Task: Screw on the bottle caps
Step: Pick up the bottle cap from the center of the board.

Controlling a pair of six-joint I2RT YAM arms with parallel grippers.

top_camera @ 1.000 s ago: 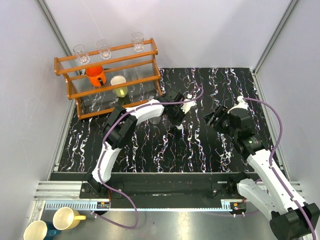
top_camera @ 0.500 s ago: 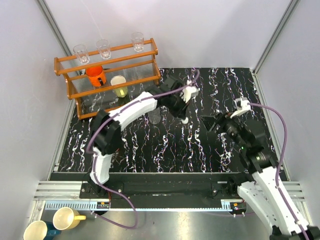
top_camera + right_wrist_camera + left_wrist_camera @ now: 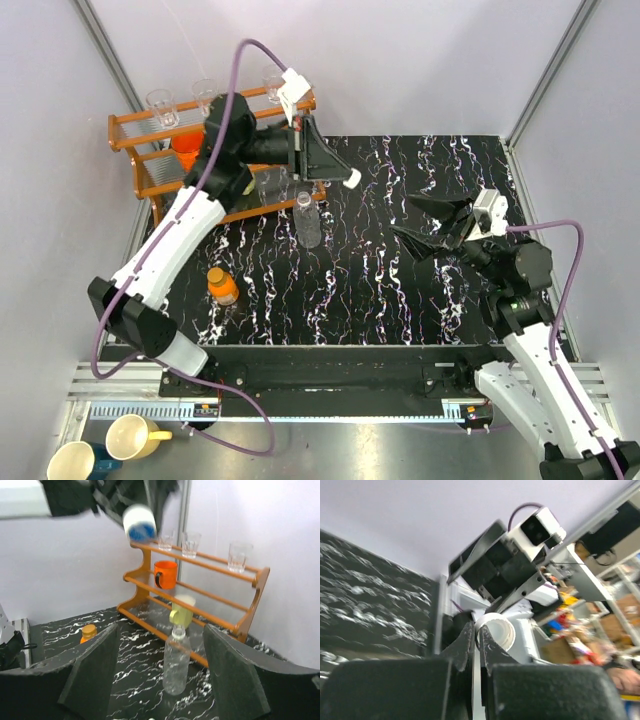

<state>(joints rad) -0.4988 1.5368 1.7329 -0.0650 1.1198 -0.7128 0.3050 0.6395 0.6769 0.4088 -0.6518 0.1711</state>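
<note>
1. Blue-and-white one's turn, looks like: got the blue-rimmed white cap (image 3: 139,524) pinched tight at the fingertips of the left hand (image 3: 478,632). Way up in the air, about level with the top of the wooden rack (image 3: 135,125), well clear of the tabletop (image 3: 400,300).
2. Down below, got the clear plastic water bottle (image 3: 308,222) standing upright on the tabletop just in front of the rack. Neck open, nothing on it. Well apart from the cap for now.
3. Over on the other side, got the right hand (image 3: 403,215) spread wide and gripping nothing. Hovering off to the right of the water bottle, pointed its way, not touching.
4. Also spotted the short orange bottle (image 3: 222,286) on the left side, nearer the front. Looks like an orange cap (image 3: 220,273) sitting on top. Can't tell whether screwed down or just resting.
5. Next move, my guess: pass the cap to the right hand in mid-air.
6. Probably needs the right hand closed around the cap first. Bottle looks empty and light, so likely to spin or tip unless held.
7. Worth watching: only a fingertip pinch on the cap, so easy to seat crooked on the threads.
</note>
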